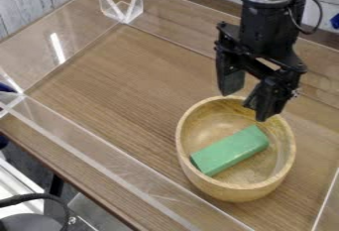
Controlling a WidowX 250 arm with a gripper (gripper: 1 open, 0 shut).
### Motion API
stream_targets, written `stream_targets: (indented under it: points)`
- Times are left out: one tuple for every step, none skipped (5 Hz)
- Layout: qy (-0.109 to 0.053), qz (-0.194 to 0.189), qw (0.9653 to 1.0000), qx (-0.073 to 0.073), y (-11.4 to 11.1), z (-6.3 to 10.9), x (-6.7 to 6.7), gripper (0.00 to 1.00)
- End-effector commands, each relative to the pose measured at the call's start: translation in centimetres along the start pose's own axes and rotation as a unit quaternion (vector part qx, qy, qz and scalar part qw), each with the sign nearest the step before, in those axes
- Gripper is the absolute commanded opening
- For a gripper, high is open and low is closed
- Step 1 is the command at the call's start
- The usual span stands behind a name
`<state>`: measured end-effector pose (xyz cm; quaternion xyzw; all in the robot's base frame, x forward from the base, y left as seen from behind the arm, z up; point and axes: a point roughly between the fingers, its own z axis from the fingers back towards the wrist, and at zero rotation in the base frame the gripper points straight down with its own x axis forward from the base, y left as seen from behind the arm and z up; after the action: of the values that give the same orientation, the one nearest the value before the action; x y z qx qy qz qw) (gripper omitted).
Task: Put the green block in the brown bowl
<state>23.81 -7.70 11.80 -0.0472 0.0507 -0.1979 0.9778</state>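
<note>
The green block lies flat inside the brown bowl, slanting from lower left to upper right. The bowl sits on the wooden table at the lower right. My gripper hangs above the bowl's far rim, pointing down, its two black fingers spread apart with nothing between them. It is clear of the block.
A clear acrylic wall rims the wooden tabletop on the left and front. A small clear bracket stands at the far left corner. Cables and dark equipment sit at the lower left.
</note>
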Motion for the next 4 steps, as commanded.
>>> stream_targets:
  points:
    - [-0.033, 0.000, 0.9994, 0.006, 0.33, 1.65, 0.78, 1.00]
    - [-0.027, 0.001, 0.9996, 0.004, 0.48, 1.33, 0.74, 1.00]
    - [-0.023, 0.002, 0.9997, 0.002, 0.60, 1.08, 0.69, 1.00]
    - [-0.019, 0.003, 0.9998, 0.002, 0.70, 0.86, 0.65, 1.00]
